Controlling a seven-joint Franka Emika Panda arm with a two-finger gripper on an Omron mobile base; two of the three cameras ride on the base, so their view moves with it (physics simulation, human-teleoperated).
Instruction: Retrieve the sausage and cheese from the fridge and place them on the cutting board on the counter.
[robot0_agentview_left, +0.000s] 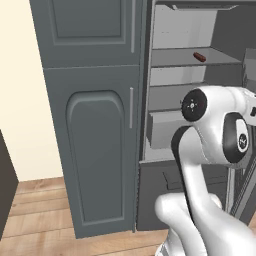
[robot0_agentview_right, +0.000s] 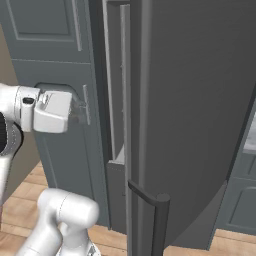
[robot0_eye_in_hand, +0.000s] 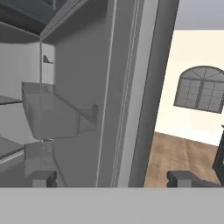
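Pincer (robot0_eye_in_hand: 112, 178) spread wide and empty, its two small dark fingertips (robot0_eye_in_hand: 43, 177) well apart at the bottom of the hand view, aimed at the inner side of the open fridge door near its free edge rather than into a shelf. Held level with the middle of the tall dark grey fridge (robot0_agentview_left: 185, 75), whose door (robot0_agentview_right: 190, 115) stands swung open, black vertical handle (robot0_agentview_right: 159, 215) low on its edge.

Small reddish-brown sausage (robot0_agentview_left: 199, 56) lying on its side on an upper pale grey shelf (robot0_agentview_left: 175, 59), toward the back right, apart from the walls. No sign of the cheese in these frames; possibly on a hidden part of a shelf or in the drawer (robot0_agentview_left: 162, 127), cannot tell.

Probably the reach-in step, not yet begun. To do it well: raise the hand to the height of the upper shelf, swing it further into the opening and away from the door, keep clear of the shelf lip above, turn the wrist so the fingertips straddle the sausage across its short width, then close gently, since a rounded cylinder may roll.

Count: one sausage, one open fridge door with one handle, two shelf levels and one drawer visible inside, one grey panelled cabinet (robot0_agentview_left: 95, 140) with two slim handles beside the fridge.
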